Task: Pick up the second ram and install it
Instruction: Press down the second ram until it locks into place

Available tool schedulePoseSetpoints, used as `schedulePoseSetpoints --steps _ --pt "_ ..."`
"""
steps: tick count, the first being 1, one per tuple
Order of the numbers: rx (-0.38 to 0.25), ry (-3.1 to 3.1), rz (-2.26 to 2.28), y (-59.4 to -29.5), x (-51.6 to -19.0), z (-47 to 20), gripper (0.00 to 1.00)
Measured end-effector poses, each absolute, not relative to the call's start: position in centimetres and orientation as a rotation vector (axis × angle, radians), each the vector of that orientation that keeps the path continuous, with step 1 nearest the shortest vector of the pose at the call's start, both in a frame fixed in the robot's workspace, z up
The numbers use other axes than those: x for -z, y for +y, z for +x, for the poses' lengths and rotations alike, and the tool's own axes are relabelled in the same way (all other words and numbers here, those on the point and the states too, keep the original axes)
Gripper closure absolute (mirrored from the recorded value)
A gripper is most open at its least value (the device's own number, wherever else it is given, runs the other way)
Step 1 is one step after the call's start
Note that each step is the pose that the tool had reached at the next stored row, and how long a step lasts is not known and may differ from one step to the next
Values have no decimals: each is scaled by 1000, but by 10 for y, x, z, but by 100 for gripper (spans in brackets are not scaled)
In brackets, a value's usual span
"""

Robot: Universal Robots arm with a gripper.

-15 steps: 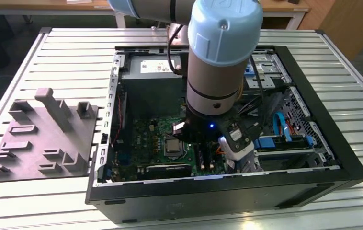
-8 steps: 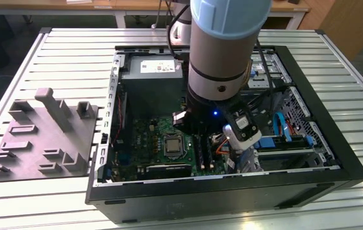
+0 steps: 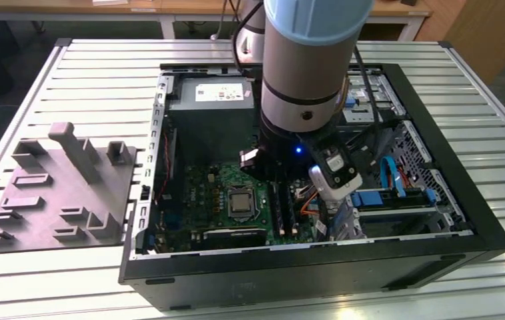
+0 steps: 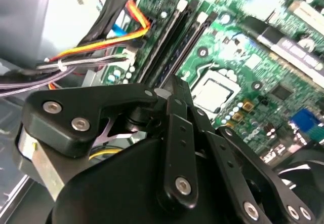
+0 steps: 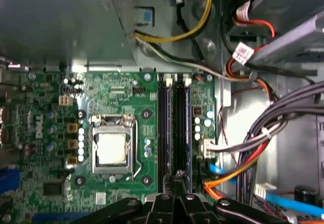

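We see the ram point(image 5: 187, 133), a dark narrow stick upright in the slots right of the socket point(image 5: 113, 148) at centre frame, cables point(image 5: 248, 158) crowding its right, our end effector point(image 5: 177, 183) closed just above it.

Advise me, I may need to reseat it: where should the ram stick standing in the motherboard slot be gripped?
The ram stick: probably its top edge, mid-length, from straight above; it stands on edge, with a neighbouring slot and cables alongside.
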State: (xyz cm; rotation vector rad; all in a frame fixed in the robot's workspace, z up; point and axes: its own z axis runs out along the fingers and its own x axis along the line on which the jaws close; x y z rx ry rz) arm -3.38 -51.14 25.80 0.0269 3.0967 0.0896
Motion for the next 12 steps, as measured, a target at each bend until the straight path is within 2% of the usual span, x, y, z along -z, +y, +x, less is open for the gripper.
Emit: schedulePoseSetpoints --steps 5,12 --pt "-90 3097 27 -500 -258 -34 90" --pt "-90 3097 27 -500 -258 -34 90"
